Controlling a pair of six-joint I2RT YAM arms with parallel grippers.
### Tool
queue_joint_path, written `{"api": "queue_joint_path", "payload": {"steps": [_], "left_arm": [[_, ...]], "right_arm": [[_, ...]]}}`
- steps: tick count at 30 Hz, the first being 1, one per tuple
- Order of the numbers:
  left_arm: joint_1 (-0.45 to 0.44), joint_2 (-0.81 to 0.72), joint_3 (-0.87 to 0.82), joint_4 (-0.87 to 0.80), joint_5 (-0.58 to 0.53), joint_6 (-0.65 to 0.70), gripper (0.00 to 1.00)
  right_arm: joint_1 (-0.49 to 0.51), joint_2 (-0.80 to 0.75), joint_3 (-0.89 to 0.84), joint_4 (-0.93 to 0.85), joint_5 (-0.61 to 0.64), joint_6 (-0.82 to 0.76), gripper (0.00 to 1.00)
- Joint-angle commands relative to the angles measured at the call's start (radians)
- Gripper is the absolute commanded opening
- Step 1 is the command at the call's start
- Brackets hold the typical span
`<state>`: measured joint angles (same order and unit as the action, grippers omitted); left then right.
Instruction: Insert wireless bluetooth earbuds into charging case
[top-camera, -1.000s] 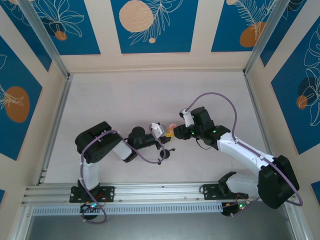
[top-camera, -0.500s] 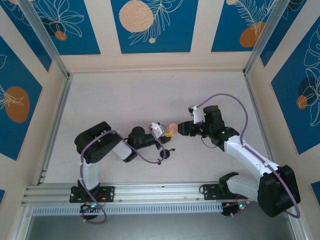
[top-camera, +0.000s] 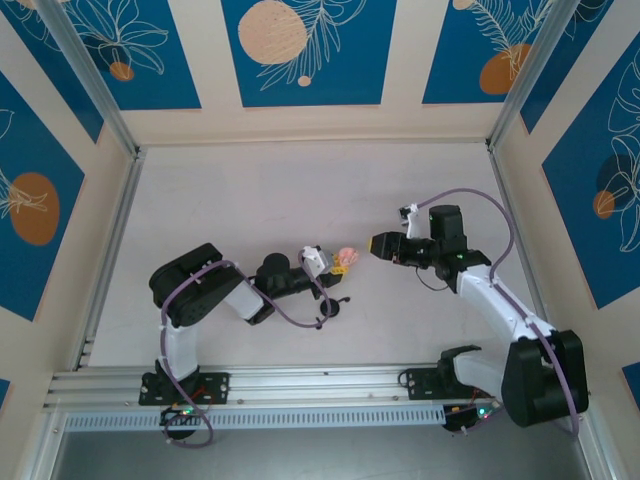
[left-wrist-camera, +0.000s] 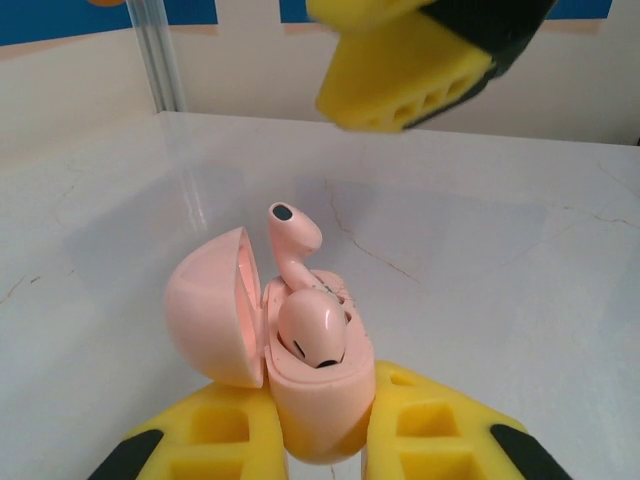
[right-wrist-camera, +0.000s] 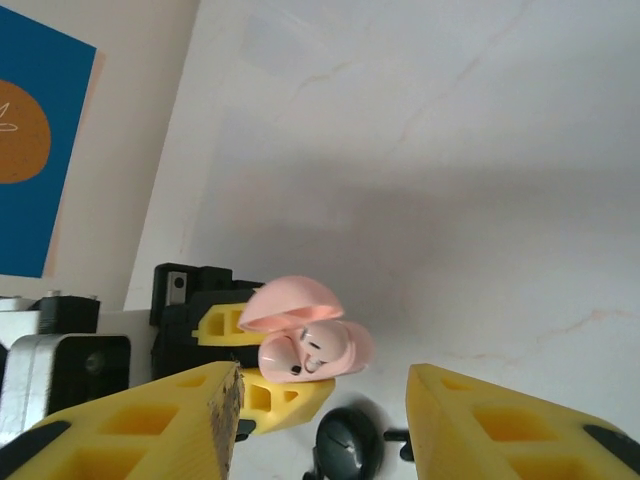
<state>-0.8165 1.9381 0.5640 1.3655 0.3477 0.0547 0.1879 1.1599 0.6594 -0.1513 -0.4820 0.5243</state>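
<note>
Pink case (left-wrist-camera: 318, 405), lid open: clenched between the fingers of the left gripper (left-wrist-camera: 320, 440). Two pink earbuds inside: one (left-wrist-camera: 312, 335) seated, one (left-wrist-camera: 292, 235) sticking up, head topmost. Right gripper (top-camera: 378, 243): fingers spread, empty, near the case, apart from it. Black case (top-camera: 330, 307): on table (top-camera: 250, 200)

Glossy smooth pink plastic charging case (left-wrist-camera: 318, 405)
</note>
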Motion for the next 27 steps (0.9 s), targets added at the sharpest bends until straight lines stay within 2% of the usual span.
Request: {"api": "queue_joint_path", "payload": {"steps": [1,5,12,27], "left_arm": [[-0.012,-0.031,0.012,0.041,0.030,0.010,0.10],[-0.012,-0.029,0.014,0.041,0.030,0.011,0.09],[-0.012,-0.029,0.011,0.041,0.031,0.014,0.09],[-0.013,-0.041,-0.008,0.041,0.020,0.023,0.09]], "right_arm": [[0.003,0.046,0.031,0.004,-0.126,0.074,0.48],[0.027,0.107,0.038,0.058,-0.159,0.107,0.47],[0.074,0.190,0.066,0.086,-0.154,0.109,0.40],[0.085,0.192,0.076,0.072,-0.136,0.082,0.31]]}}
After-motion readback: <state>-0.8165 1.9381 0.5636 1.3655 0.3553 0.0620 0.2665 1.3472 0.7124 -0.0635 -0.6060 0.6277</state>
